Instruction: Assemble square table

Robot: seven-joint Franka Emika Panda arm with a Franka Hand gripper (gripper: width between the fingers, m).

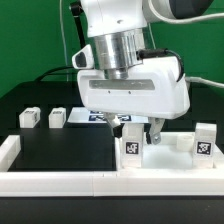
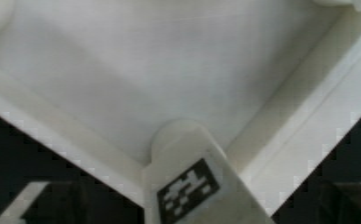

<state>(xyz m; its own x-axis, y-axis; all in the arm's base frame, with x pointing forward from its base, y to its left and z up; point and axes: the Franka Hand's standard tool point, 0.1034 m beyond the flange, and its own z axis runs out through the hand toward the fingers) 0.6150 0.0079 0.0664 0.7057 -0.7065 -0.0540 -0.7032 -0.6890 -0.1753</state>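
The square table top [image 1: 172, 153] is a thick white slab lying against the front border wall; in the wrist view its pale surface [image 2: 141, 80] fills most of the picture. A tagged white leg block [image 1: 131, 146] stands upright at the slab's corner on the exterior view's left, and shows close up in the wrist view [image 2: 193, 185]. My gripper [image 1: 142, 132] hangs right over this leg with its fingers down on either side and a gap to the leg. A second leg [image 1: 203, 140] stands at the slab's right end in the exterior view.
Two loose leg blocks [image 1: 29, 117] [image 1: 57, 118] lie on the black table at the exterior view's left. The marker board [image 1: 92, 117] lies behind the gripper. The low white border wall [image 1: 90, 182] runs along the front and the left [image 1: 8, 150].
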